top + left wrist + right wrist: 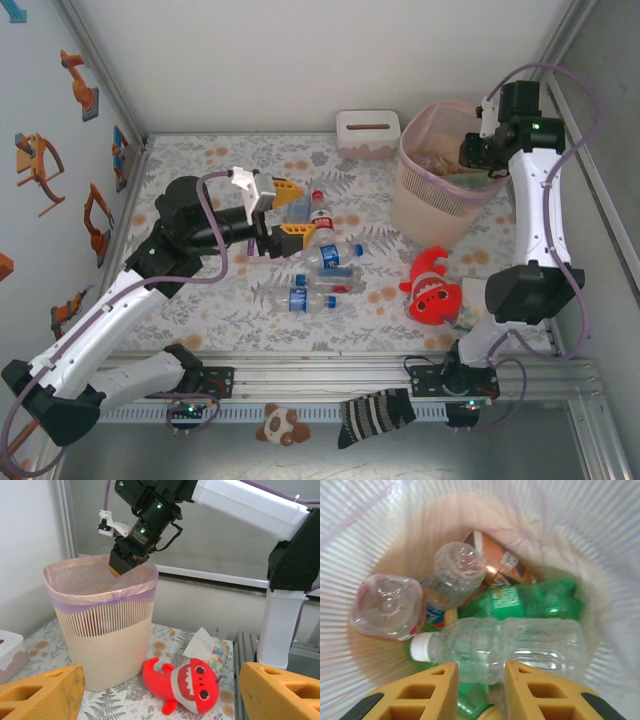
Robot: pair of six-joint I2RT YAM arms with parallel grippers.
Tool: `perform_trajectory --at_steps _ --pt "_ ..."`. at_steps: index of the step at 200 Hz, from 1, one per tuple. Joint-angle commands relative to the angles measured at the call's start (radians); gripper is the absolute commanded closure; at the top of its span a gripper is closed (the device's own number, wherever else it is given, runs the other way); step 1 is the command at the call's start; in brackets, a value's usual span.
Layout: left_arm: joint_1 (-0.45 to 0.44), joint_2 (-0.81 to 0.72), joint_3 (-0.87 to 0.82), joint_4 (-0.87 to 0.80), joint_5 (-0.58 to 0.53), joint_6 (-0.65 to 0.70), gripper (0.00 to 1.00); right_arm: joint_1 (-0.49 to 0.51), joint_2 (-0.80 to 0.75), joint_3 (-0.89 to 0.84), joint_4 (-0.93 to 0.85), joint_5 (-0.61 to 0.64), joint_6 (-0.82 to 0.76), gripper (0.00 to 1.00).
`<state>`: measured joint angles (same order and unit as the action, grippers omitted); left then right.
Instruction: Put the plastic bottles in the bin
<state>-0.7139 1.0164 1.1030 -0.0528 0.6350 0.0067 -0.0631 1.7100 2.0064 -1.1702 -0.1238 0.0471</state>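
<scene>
Top external: right hand poised over bin.

Bin stands far right on table, tissue box just left of it. Plush fish lies in front of bin. Bottles lie mid-table, w/ more bottles piled inside bin.

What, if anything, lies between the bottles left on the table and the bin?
Nothing visible does. The bottles lie left of the bin with patterned tabletop between them; the red plush fish sits nearer the front, off that line.
</scene>
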Motion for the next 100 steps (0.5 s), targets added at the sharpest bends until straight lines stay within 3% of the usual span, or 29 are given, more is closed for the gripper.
perform_trajectory --at_steps 1,61,100 --pt "-0.006 0.009 -0.003 -0.007 -0.039 -0.013 0.21 0.001 -0.037 -0.048 0.04 -0.104 0.071 0.72" --pt "-0.003 0.093 0.061 -0.239 -0.276 0.071 0.22 0.02 -0.255 -0.169 0.167 -0.174 0.13 0.73" --pt "0.001 0.189 0.128 -0.436 -0.33 0.182 0.22 0.034 -0.374 -0.227 0.21 -0.228 0.153 0.73"
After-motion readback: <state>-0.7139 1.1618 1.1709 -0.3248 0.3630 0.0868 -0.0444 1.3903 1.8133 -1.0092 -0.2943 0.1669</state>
